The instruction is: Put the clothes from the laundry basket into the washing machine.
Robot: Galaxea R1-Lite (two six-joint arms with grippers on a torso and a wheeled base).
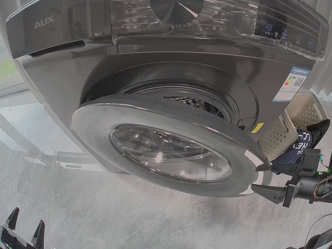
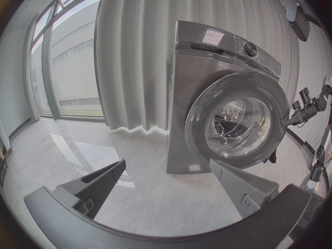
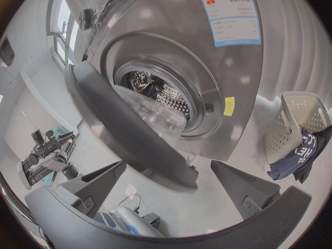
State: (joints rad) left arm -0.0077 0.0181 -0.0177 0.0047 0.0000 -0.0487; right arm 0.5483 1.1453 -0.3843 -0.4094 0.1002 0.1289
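While the washing machine's door (image 1: pixel 93 121) stands open leftward, left tool (image 2: pixel 166 163) and right tool (image 1: pixel 256 177) gape wide.

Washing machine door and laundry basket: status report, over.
Both grippers empty, jaws open: left gripper low, right gripper at the door edge. Clothes draped on laundry basket. Door half-open, partly across the drum mouth.
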